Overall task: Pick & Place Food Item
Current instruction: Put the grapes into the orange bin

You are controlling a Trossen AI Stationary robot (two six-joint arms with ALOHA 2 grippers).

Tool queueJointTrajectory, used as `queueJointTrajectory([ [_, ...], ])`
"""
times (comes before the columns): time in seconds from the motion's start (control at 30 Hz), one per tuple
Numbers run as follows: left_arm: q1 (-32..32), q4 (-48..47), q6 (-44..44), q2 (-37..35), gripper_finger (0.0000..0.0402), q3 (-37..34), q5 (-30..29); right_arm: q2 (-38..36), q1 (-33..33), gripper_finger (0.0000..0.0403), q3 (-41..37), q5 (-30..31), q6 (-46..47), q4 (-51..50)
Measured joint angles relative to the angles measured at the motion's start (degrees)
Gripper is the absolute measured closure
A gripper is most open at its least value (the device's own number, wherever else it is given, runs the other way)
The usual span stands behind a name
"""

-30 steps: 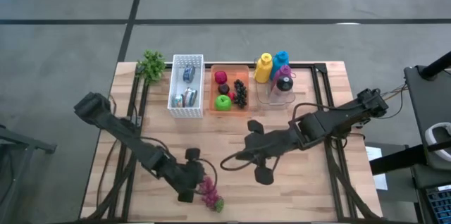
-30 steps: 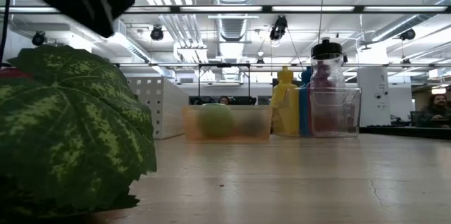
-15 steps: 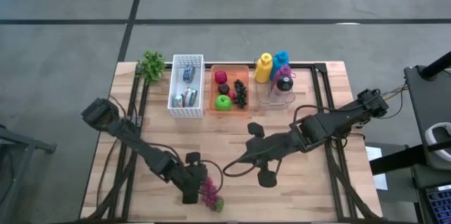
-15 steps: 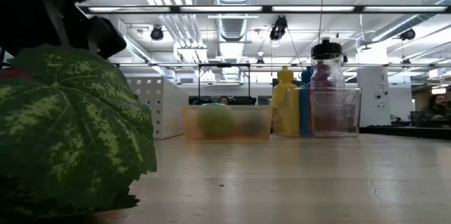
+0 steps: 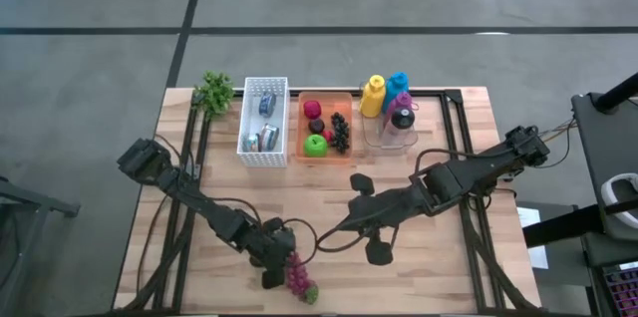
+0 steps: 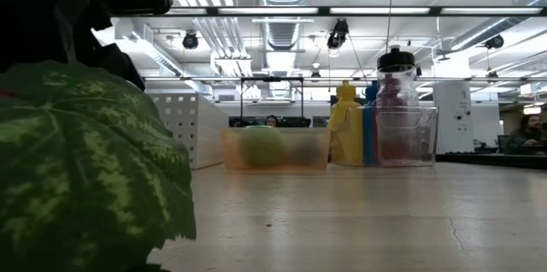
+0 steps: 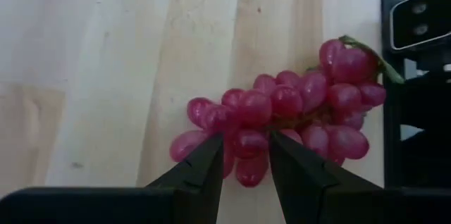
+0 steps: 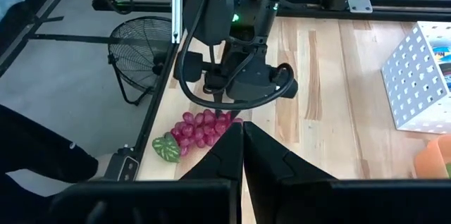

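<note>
A bunch of red grapes (image 7: pixel 296 111) with a green leaf (image 6: pixel 85 161) is at the table's near edge, left of the middle (image 5: pixel 297 277). My left gripper (image 7: pixel 246 138) is part open at it, reaching in from the left (image 5: pixel 282 255). The right wrist view also shows the bunch (image 8: pixel 201 129) and its leaf (image 8: pixel 167 148). My right gripper (image 8: pixel 242 127) is shut on nothing and hangs high over the table's middle (image 5: pixel 334 229), pointing toward the bunch. My left gripper's two open fingers stand at grapes in the middle of the bunch's near side (image 7: pixel 248 143), not yet pinching them. The fingers slant down from the table's left and far side. The bunch lies stretched out level on the wood.
At the far side stand a white basket of cans (image 5: pixel 264 123), an orange tray of fruit (image 5: pixel 327 126), a clear bin of bottles (image 5: pixel 391 108) and a green plant (image 5: pixel 213 93). A black camera block (image 7: pixel 416 13) sits just on the near side of the bunch. Bare wood lies between.
My left gripper has sunk toward the table and rolled about its own line, still part open at the grapes. The bunch has barely shifted, and its leaf now sits lower and larger in the low view. My right gripper has stayed in place.
</note>
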Motion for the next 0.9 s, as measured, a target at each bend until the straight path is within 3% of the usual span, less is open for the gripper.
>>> queueJointTrajectory([
  [0.4,0.0,1.15,0.9,0.0,0.0284,-0.12,0.64,0.0,0.0,0.0394,0.0,0.02,0.0,-0.81],
  [0.9,-0.07,12.16,-1.52,-0.07,0.0284,-6.38,0.61,0.0,0.0,0.0394,0.0,0.04,0.0,-0.86],
])
